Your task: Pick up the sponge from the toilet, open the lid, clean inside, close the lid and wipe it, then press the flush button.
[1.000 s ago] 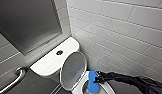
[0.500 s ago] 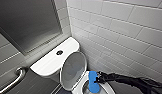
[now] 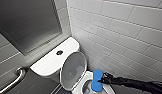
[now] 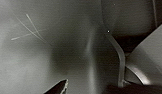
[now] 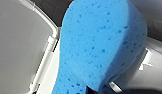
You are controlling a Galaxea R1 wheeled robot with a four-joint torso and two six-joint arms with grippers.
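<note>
The right gripper's (image 3: 104, 79) jaws are clamped on the sponge (image 3: 97, 80), pinching its 3 o'clock edge at mid-length. The left gripper (image 4: 94, 90) is open, though I cannot tell how far; its wrist view is mostly blurred grey surface. In the head view the sponge hangs over the toilet's (image 3: 54, 61) bowl (image 3: 83, 85) at 5 o'clock, with its long axis running 12 to 6. The bowl is cut off by the picture's lower edge, and the sponge hides part of its rim. The lid (image 3: 73, 70) stands raised against the tank, grey underside showing. The tiled wall (image 3: 127, 42) crowds the toilet's 3 o'clock side. A grab bar (image 3: 15, 77) sits at 8 o'clock.
</note>
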